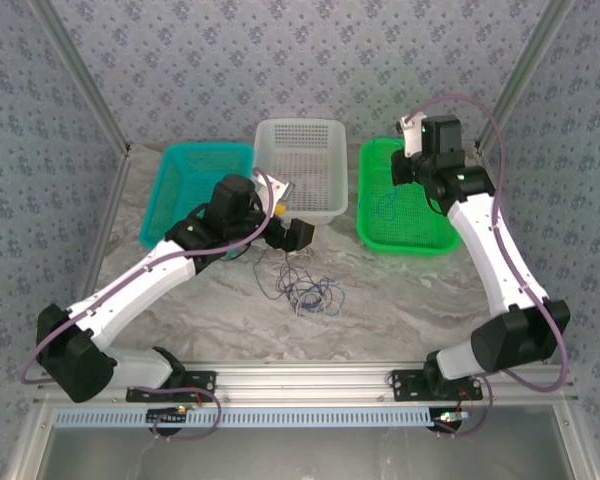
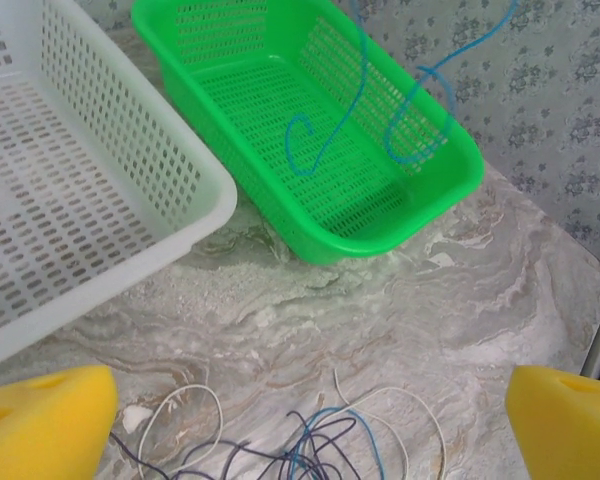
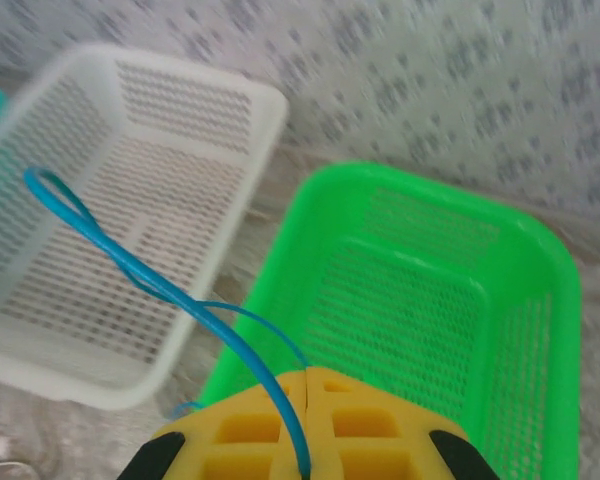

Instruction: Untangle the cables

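Wide-open left claw (image 2: 305,425) hangs high up near the tangled cables (image 1: 308,292), nearer than the right claw (image 3: 306,385), clamped on a blue cable (image 3: 132,272).

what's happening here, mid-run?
Cable untangling is under way. The right gripper, jaws shut, holds one blue cable dangling over the green basket. The left gripper, jaws wide open, hovers high up near the tangle of dark and whitish cables lying on the table, in front of the white basket.
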